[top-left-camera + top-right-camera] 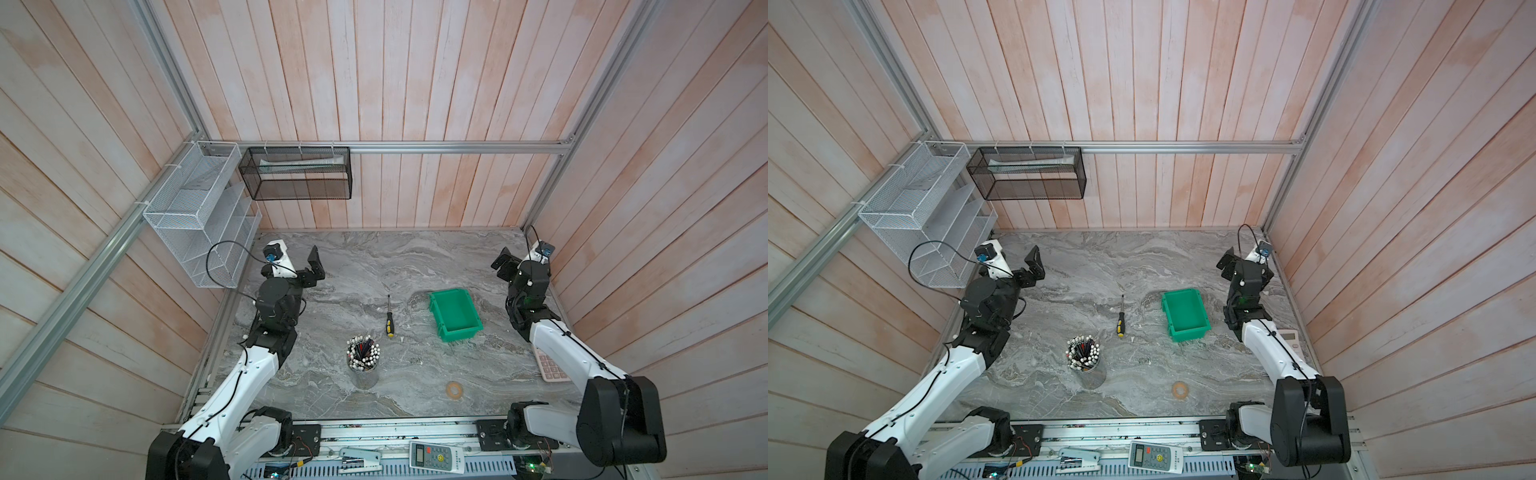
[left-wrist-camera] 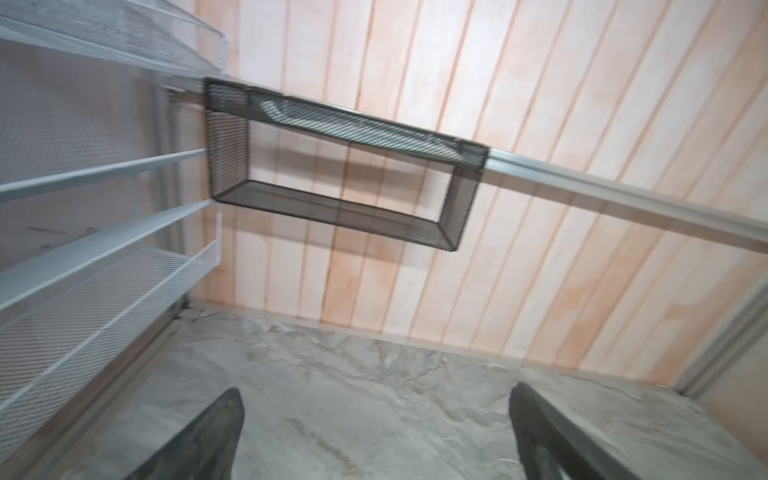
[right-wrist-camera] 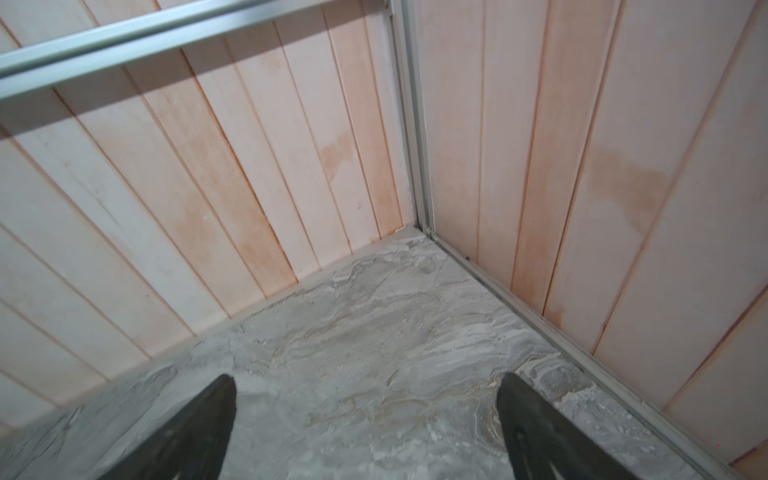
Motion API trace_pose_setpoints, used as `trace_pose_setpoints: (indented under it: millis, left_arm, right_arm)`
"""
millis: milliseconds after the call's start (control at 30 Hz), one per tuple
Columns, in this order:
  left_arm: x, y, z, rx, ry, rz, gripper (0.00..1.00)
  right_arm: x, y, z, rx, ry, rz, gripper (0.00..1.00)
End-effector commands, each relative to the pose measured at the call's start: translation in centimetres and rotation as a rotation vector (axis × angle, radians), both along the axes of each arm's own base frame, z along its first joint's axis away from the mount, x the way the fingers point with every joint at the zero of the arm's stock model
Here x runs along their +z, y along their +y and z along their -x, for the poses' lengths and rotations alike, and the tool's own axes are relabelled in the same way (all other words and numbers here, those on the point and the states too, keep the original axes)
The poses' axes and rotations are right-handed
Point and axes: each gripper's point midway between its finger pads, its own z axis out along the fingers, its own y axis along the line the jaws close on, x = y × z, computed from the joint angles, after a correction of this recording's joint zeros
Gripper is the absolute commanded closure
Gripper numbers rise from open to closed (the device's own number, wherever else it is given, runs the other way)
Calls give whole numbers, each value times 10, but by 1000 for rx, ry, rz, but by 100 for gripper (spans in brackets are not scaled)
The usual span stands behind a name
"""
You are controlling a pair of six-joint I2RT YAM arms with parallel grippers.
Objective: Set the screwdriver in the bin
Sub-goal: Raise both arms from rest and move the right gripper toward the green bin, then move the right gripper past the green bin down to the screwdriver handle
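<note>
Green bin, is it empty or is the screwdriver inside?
Empty. In both top views the bin shows only its bare green floor, and the screwdriver lies on the table beside it.

Black-and-yellow screwdriver (image 1: 389, 319) and bright green bin (image 1: 462, 333) on a grey marbled bench (image 1: 374, 266); pink-washed plank walls (image 1: 415, 83), black mesh basket (image 1: 297, 189).

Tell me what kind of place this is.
Likely a staged desk or office nook built as a robot test cell: a pen cup on a marble-look tabletop, and a white wire rack and black mesh basket tied to aluminium rails along plank walls.
</note>
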Motion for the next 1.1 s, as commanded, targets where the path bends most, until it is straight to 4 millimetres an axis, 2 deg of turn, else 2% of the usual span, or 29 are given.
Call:
trace_pose_setpoints:
  millis: [0, 100, 200, 267, 333, 400, 467, 600, 833, 1000, 1067]
  left_arm:
    - [-43, -47, 6, -165, 238, -30, 0]
    - [-46, -78, 9, -248, 265, -87, 0]
    - [-53, -103, 15, -330, 288, -114, 0]
    - [-57, -111, 19, -360, 298, -108, 0]
    - [-61, -116, 22, -383, 306, -92, 0]
    - [-63, -120, 24, -401, 303, -81, 0]
    - [-66, -124, 26, -417, 303, -76, 0]
    - [-72, -130, 28, -437, 321, -76, 0]
    - [-81, -130, 36, -458, 337, -91, 0]
    - [-84, -130, 38, -467, 343, -105, 0]
    - [-84, -130, 38, -468, 341, -106, 0]
  right_arm:
    - [-49, 37, 13, 143, 236, -17, 1]
    - [-81, 58, 25, 206, 368, -14, 11]
    - [-104, 77, 42, 276, 432, -39, 15]
    - [-115, 83, 53, 294, 468, -29, 16]
    - [-122, 83, 61, 291, 493, -14, 24]
    - [-129, 81, 64, 283, 510, -11, 25]
    - [-135, 83, 64, 291, 536, -8, 28]
    - [-150, 88, 62, 310, 590, -15, 41]
    - [-158, 97, 49, 330, 617, 1, 68]
    - [-148, 121, 30, 386, 597, 50, 86]
    - [-143, 134, 16, 426, 589, 84, 88]
